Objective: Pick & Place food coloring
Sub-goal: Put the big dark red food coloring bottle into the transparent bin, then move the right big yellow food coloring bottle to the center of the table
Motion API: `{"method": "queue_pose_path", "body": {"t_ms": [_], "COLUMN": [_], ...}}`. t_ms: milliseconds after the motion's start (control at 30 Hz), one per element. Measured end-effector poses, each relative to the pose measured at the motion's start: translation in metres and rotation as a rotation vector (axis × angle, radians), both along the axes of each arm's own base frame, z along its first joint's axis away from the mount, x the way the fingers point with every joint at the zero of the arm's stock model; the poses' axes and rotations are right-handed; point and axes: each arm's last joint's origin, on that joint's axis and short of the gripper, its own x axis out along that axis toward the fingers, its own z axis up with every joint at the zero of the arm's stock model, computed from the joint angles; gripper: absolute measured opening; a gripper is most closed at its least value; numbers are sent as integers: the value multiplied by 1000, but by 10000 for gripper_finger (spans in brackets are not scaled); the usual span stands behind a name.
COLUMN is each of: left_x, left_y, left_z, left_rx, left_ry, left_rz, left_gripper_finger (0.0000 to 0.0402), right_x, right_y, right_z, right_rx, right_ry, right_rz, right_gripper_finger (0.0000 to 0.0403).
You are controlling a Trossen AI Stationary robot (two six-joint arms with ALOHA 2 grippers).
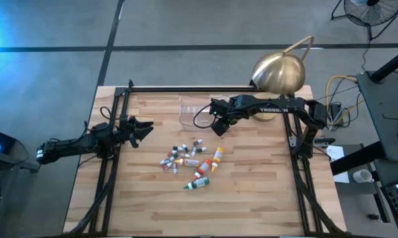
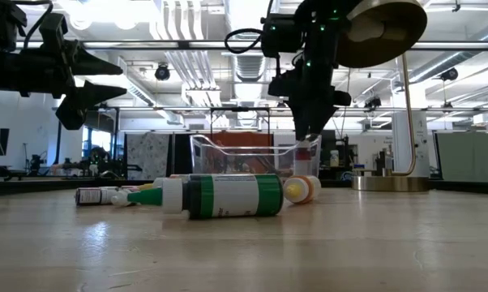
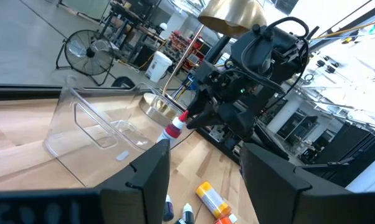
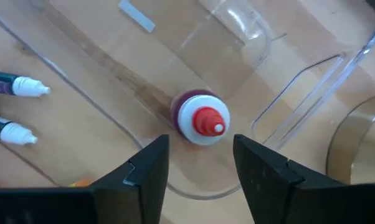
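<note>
Several tiny food coloring bottles (image 1: 189,158) lie on their sides in a loose heap mid-table. A green one (image 2: 228,196) lies nearest the near edge. A clear plastic tub (image 1: 189,112) stands beyond the heap. My right gripper (image 1: 219,129) points down over the tub's right end, fingers open (image 4: 201,152). A red bottle with a white collar (image 4: 200,118) sits just past the fingertips, cap toward the gripper, inside the tub's corner. It looks upright (image 3: 174,129); what it rests on I cannot tell. My left gripper (image 1: 146,127) hovers open, left of the heap.
A brass dome lamp (image 1: 278,73) stands at the table's far right corner, behind the right arm. Black frame rails (image 1: 113,172) run along the left and right sides. Bare wood lies toward the near edge (image 1: 199,215).
</note>
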Motion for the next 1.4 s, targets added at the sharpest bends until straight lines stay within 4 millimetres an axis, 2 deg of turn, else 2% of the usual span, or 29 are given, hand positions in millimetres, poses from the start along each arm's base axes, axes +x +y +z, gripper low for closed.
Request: {"method": "queue_pose_path", "body": {"t_ms": [133, 267, 367, 433, 533, 633, 733, 933, 1133, 1400], "left_x": [0, 0, 0, 0, 0, 0, 0, 0, 0, 0], "left_y": [0, 0, 0, 0, 0, 0, 0, 0, 0, 0], "left_z": [0, 0, 0, 0, 0, 0, 0, 0, 0, 0], "left_rx": [0, 0, 0, 0, 0, 0, 0, 0, 0, 0], "left_ry": [0, 0, 0, 0, 0, 0, 0, 0, 0, 0], "left_rz": [0, -1, 0, 0, 0, 0, 0, 0, 0, 0], "left_gripper_finger": [167, 167, 167, 167, 167, 167, 167, 167, 167, 167], "right_x": [-3, -6, -12, -17, -25, -29, -29, -12, 9, 22], "right_y": [4, 16, 28, 40, 68, 98, 122, 159, 167, 173], "right_z": [13, 40, 59, 68, 73, 68, 54, 8, -26, -54], "right_rx": [-86, -171, -124, -26, 32, -9, -48, -138, -211, -194], "right_ry": [-3, -62, -128, -161, -151, -70, 12, 161, 243, 258], "right_rz": [12, 70, 114, 202, 467, 784, 1056, 1311, 1478, 1675], "right_gripper_finger": [183, 187, 187, 187, 187, 184, 180, 178, 178, 178]}}
